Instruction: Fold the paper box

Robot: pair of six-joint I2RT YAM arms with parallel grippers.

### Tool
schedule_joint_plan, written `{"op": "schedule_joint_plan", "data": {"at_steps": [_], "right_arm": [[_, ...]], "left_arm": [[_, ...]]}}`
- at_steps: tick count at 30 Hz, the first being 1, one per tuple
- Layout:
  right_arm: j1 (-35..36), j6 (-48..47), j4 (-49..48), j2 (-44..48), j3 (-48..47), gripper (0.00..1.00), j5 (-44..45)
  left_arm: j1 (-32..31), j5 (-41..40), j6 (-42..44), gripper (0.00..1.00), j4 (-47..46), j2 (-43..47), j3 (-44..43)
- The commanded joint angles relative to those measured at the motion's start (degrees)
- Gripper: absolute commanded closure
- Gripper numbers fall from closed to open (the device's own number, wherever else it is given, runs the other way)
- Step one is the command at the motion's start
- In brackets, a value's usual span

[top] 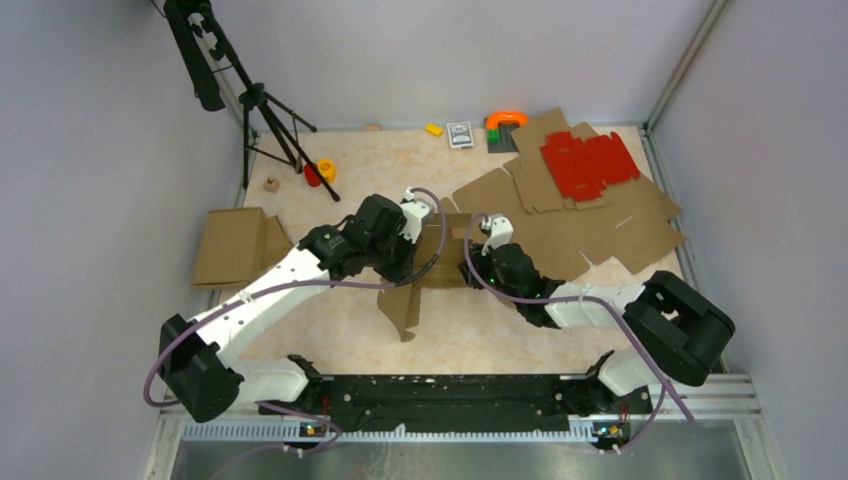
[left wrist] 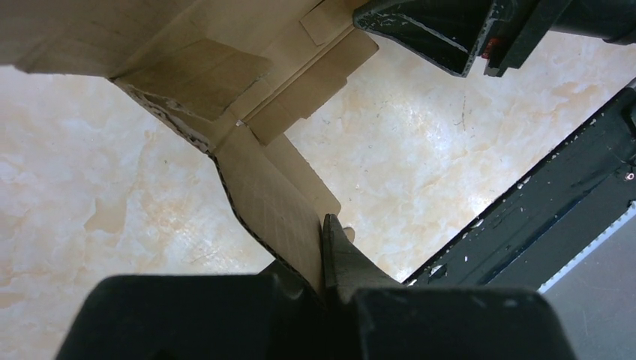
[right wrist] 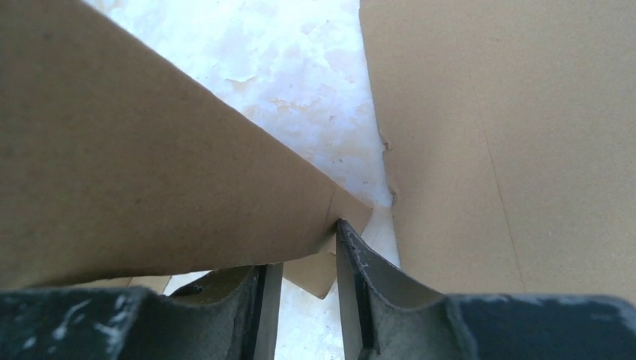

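Paper box (top: 402, 305) sits mid-tabletop, partly raised. Left gripper (left wrist: 319, 251) clamps its flap; right gripper (right wrist: 304, 251) fingers stand narrowly apart at a box corner. Flat cardboard stack (top: 610, 235) with red sheet (top: 588, 165) crowds the far right corner.

Matt brown corrugated cardboard in the paper box (left wrist: 277, 202), fluted core bare and rough along the cut edges. Smooth, faintly glossy marble-look top on the bench (left wrist: 420, 150), finely scratched. Hard black plastic on the left end effector (left wrist: 322, 232), scuffed pale; same chipped black finish on the right end effector (right wrist: 304, 247). Matt red card sheet (top: 588, 165).
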State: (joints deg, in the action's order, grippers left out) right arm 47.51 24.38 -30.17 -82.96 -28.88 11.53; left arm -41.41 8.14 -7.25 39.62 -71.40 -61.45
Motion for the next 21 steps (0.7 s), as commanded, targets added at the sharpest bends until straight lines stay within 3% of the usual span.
{"op": "schedule_joint_plan", "data": {"at_steps": [1, 8, 16, 17, 21], "right_arm": [[1.22, -2.23, -1.69, 3.0, -0.46, 0.67, -9.4], [-4.47, -10.92, -2.95, 6.11, 0.37, 0.59, -27.37], [-6.45, -18.96, -1.25, 8.47, 0.38, 0.49, -37.24], [-6.63, -18.99, -1.43, 8.37, 0.41, 0.42, -37.69], [-6.9, -18.44, -1.76, 7.65, 0.88, 0.39, -35.86]], "left_arm": [[-0.87, 2.67, 2.75, 1.0, -3.34, -2.33, -3.01], [-0.87, 4.26, 6.44, 1.0, 3.12, -5.61, -7.03], [-0.87, 1.6, 10.15, 1.0, 7.74, -8.57, -9.94], [-0.87, 1.19, 10.39, 1.0, 8.28, -8.97, -10.36], [-0.87, 1.61, 11.05, 1.0, 9.17, -9.64, -11.22]]}}
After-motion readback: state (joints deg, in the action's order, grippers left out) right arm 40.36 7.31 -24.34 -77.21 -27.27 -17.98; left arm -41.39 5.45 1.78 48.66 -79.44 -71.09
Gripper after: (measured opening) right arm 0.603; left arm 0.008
